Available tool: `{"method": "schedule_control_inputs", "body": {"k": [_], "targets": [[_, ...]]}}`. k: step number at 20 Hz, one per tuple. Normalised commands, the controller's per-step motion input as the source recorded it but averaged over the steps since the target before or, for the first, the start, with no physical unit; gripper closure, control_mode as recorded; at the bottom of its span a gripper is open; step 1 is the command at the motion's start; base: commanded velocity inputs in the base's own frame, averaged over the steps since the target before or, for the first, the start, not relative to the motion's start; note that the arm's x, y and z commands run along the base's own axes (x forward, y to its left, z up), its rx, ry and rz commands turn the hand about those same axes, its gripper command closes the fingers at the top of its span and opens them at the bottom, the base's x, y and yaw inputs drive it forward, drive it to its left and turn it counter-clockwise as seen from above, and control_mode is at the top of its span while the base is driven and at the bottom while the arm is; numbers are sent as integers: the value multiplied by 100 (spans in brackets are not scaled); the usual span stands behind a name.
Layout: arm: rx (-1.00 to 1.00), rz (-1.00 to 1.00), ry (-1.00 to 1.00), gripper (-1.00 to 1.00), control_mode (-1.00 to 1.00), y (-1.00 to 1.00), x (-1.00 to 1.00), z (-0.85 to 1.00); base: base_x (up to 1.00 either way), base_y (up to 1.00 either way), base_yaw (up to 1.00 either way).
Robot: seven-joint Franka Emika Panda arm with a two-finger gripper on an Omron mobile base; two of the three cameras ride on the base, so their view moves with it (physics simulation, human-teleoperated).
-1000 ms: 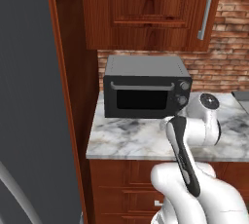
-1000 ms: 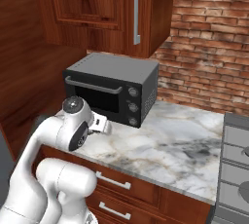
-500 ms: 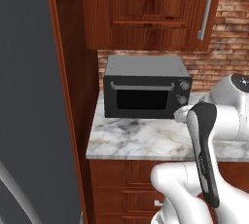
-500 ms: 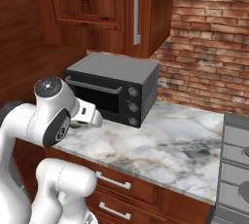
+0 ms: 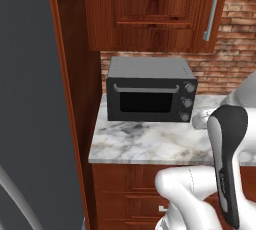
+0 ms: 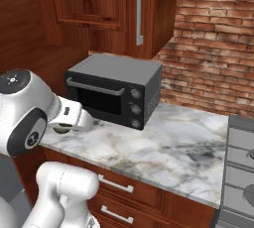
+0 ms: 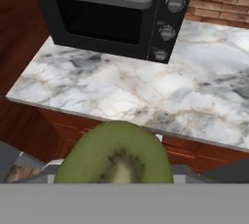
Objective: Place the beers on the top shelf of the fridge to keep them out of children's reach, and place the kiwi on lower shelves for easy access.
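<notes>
Green kiwi (image 7: 116, 154) flesh with a pale core is seen large in the hand view, directly at the gripper, and appears to be held there; the fingers show on either side of the fruit, but a firm pinch cannot be confirmed. Beyond the gripper, a marble counter (image 7: 146, 96) is presented, with a black oven (image 7: 109, 13) standing at its far side. Brick wall (image 6: 213, 38) is noted behind the oven. Grey fridge (image 5: 30, 104) is seen left of the counter in the left base view.

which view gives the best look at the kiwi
The hand view: the kiwi sits large between the fingers, cut face toward the camera. In the right base view only a dark sliver peeks under the hand. The left base view hides it behind the arm.
</notes>
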Motion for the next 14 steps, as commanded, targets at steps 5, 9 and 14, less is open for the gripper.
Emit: {"method": "schedule_control_inputs", "body": {"k": [5, 9, 14], "targets": [[-2, 1, 0, 100, -100, 0, -63, 9, 0, 0, 0], [0, 0, 0, 100, 100, 0, 0, 0, -97, 0, 10], [0, 0, 0, 100, 100, 0, 0, 0, -86, 3, 33]]}}
